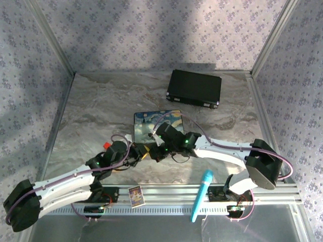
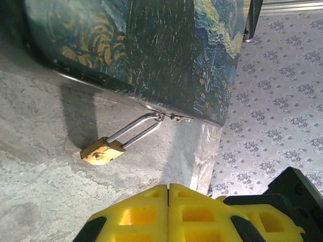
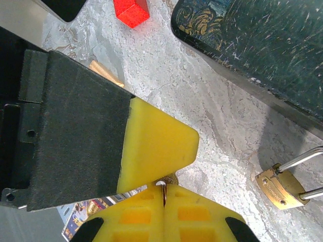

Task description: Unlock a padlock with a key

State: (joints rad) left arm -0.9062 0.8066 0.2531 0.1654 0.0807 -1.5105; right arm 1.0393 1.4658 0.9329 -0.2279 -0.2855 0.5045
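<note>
The tiny brass padlock (image 2: 102, 151) lies on the marble table. Its thin silver shackle (image 2: 136, 130) is hooked through the hasp of the painted tin (image 2: 151, 45). In the right wrist view the padlock (image 3: 276, 187) lies to the right of my fingers, below the tin (image 3: 262, 45). My right gripper (image 3: 164, 194) is shut on a small key (image 3: 168, 179), whose head pokes out at the fingertips. The left gripper (image 2: 169, 190) is shut, with nothing showing in its seam. Its yellow tips are closed on the key. Both grippers meet just in front of the tin (image 1: 146, 151).
A red block (image 3: 132, 11) and a tan wooden block (image 3: 103, 73) lie left of the tin. A black case (image 1: 194, 88) sits at the back right. A blue marker (image 1: 202, 194) and a picture card (image 1: 136, 195) rest on the front rail.
</note>
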